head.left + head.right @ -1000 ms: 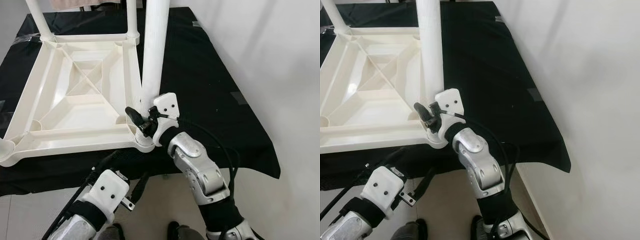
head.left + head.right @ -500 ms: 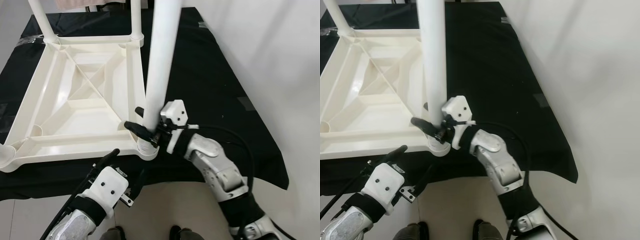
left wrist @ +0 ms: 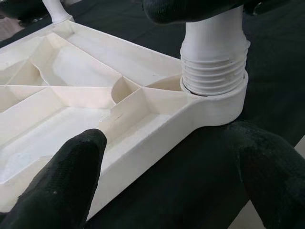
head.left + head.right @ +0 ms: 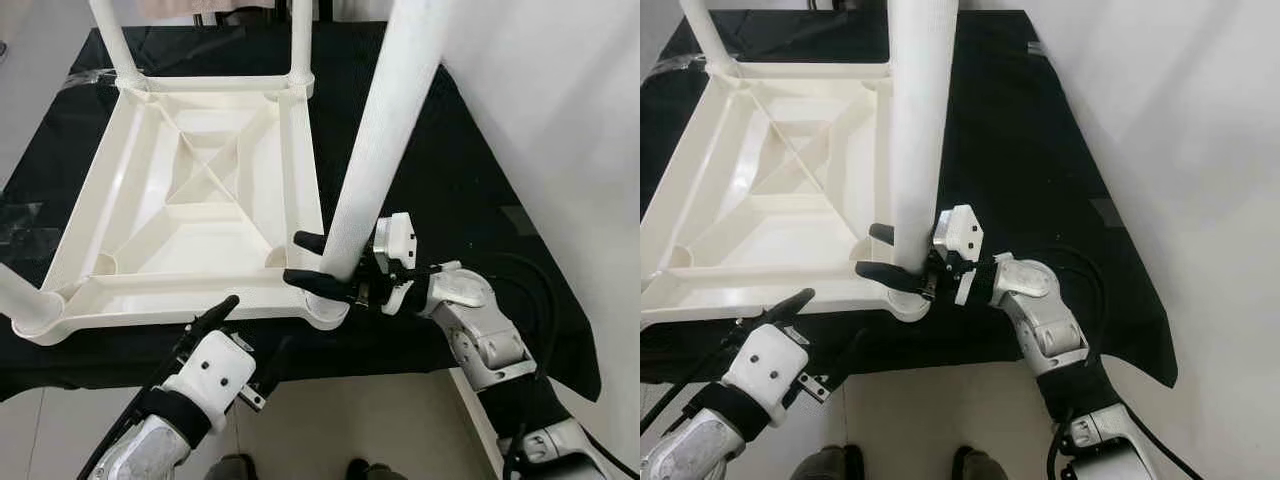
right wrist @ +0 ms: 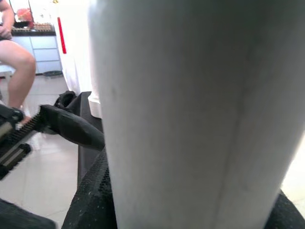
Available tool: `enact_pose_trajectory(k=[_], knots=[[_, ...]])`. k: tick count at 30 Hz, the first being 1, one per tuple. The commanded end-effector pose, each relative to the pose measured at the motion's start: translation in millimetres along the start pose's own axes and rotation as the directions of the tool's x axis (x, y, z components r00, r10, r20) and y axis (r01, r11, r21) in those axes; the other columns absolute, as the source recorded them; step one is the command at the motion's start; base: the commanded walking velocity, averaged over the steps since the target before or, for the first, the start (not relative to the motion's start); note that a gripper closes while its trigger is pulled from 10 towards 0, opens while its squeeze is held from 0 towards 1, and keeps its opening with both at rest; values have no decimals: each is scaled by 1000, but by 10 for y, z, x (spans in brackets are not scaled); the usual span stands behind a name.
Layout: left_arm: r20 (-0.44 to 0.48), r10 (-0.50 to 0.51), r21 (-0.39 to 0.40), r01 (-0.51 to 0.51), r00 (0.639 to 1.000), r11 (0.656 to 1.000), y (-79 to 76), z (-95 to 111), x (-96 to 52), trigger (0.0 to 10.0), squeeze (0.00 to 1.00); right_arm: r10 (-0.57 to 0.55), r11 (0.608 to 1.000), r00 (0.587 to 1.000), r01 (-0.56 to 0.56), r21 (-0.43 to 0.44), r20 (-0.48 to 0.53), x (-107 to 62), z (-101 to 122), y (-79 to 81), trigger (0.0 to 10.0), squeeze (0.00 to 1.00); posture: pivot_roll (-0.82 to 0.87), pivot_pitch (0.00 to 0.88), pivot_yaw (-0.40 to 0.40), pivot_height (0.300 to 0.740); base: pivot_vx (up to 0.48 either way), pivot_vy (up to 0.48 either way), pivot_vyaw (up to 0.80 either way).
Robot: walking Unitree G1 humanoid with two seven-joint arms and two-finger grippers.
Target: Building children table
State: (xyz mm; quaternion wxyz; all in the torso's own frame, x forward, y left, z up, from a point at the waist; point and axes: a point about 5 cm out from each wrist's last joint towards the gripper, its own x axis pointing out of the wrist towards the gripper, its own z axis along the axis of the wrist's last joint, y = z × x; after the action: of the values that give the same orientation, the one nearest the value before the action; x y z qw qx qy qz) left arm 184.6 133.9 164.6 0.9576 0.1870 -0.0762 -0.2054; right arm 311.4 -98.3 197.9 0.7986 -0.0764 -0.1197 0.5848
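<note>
- The white plastic upside-down table top [image 4: 190,200] lies on a black cloth [image 4: 440,170].
- At its 5 o'clock corner socket [image 3: 214,102], a white plastic leg [image 4: 375,150] stands.
- The right gripper [image 4: 315,260] squeezes that leg's bottom.
- The left gripper [image 3: 167,176], fingers wide apart, holds nothing.

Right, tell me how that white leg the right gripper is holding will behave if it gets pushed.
The leg looks like a rigid plastic tube, so probably stiff and light. Its threaded end sits in the tabletop's corner socket with threads still exposed, so it may wobble. The right gripper straddles a smooth surface that may slip.
</note>
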Motion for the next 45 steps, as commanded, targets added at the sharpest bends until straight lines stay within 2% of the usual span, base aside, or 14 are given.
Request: enact_pose_trajectory(k=[1,7,12,17,19,24,28,31,32,33,37,41,44,45], knots=[[-26,-16,-5,15,1000,1000,-21,-57,-22,10000,0,-62,997,990,67,36,-127,-64,-257,-35,10000,0,99,212,-47,740,0,0,0],[-29,-17,-3,17,999,1000,-32,-60,-31,10000,0,-201,977,938,213,12,-282,78,-394,-128,10000,0,105,210,-62,740,0,0,0],[-31,-8,0,8,999,1000,-43,-56,-48,10000,0,-434,855,788,513,75,-438,121,-553,-61,10000,0,103,211,-72,740,0,0,0],[-33,-6,1,6,999,1000,-37,-58,-53,10000,0,-511,790,736,606,96,-443,147,-570,14,10000,0,93,212,-70,740,0,0,0],[-33,-5,0,5,999,1000,-29,-57,-52,10000,0,-617,688,695,704,177,-369,239,-544,76,10000,0,92,211,-64,740,0,0,0],[-33,-5,1,5,999,1000,-19,-60,-46,10000,0,-655,657,699,714,241,-286,347,-475,125,10000,0,91,209,-58,740,0,0,0],[-36,-7,5,7,999,1000,1,-72,-36,10000,0,-641,673,747,657,339,-175,450,-306,156,10000,0,94,206,-55,740,0,0,0],[-39,-6,9,6,999,1000,12,-79,-33,10000,0,-555,774,830,542,328,-61,478,-146,164,10000,0,98,203,-52,740,0,0,0],[-39,-6,9,6,999,1000,12,-79,-33,10000,0,-555,774,830,542,328,-61,478,-146,164,10000,0,98,203,-52,740,0,0,0],[-39,-3,14,4,999,1000,18,-82,-31,10000,0,-435,876,900,418,243,23,430,-33,145,10000,0,95,200,-51,740,0,0,0],[-39,-3,15,4,999,1000,20,-84,-26,10000,0,-384,910,922,367,194,56,376,16,94,10000,0,93,199,-52,740,0,0,0],[-34,-10,20,11,999,1000,14,-77,-13,10000,0,-299,948,937,271,166,181,189,201,-119,10000,0,96,197,-53,740,0,0,0],[-26,-108,14,109,994,994,-73,-38,-38,10000,0,-124,977,940,59,205,318,116,426,-167,10000,0,97,197,-51,740,0,0,0],[-26,-108,14,109,994,994,-73,-38,-38,10000,0,-124,977,940,59,205,318,116,426,-167,10000,0,97,197,-51,740,0,0,0]])
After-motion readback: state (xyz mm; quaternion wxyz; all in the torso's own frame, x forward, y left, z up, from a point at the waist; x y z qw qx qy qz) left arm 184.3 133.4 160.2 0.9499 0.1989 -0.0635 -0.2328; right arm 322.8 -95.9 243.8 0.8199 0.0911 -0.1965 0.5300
